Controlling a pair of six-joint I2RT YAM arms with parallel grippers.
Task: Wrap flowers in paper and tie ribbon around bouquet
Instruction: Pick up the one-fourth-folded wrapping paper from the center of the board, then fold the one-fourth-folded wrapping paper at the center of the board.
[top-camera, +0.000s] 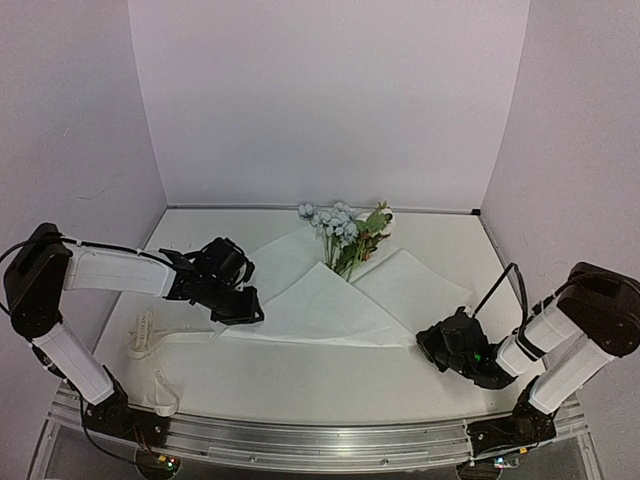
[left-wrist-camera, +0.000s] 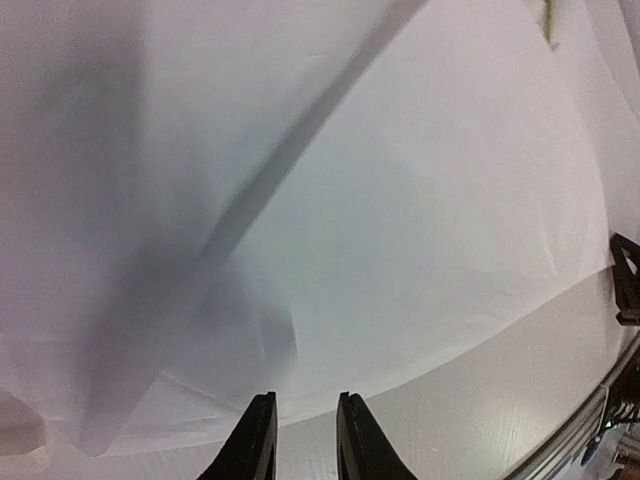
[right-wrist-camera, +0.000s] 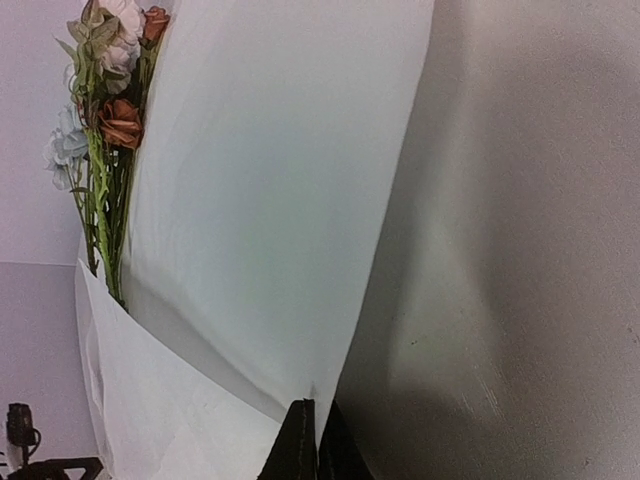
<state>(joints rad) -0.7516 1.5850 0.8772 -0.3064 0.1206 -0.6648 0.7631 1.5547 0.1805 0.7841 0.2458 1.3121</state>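
Observation:
The flowers (top-camera: 342, 232) lie at the back middle of the table, their stems tucked under the folded white paper (top-camera: 320, 305). In the right wrist view the blooms (right-wrist-camera: 100, 120) stick out of the paper (right-wrist-camera: 270, 200) at the upper left. My right gripper (right-wrist-camera: 318, 415) is shut on the paper's near right corner, low on the table (top-camera: 427, 345). At the paper's left edge my left gripper (top-camera: 245, 310) is slightly open; nothing sits between its fingers (left-wrist-camera: 258, 435), and the paper's edge (left-wrist-camera: 400, 220) lies just ahead of them. The ribbon (top-camera: 145, 335) lies loose at the left.
The white table (top-camera: 300, 385) is walled by pale panels on three sides. A metal rail (top-camera: 320, 440) runs along the near edge between the arm bases. The ribbon trails toward the front left corner.

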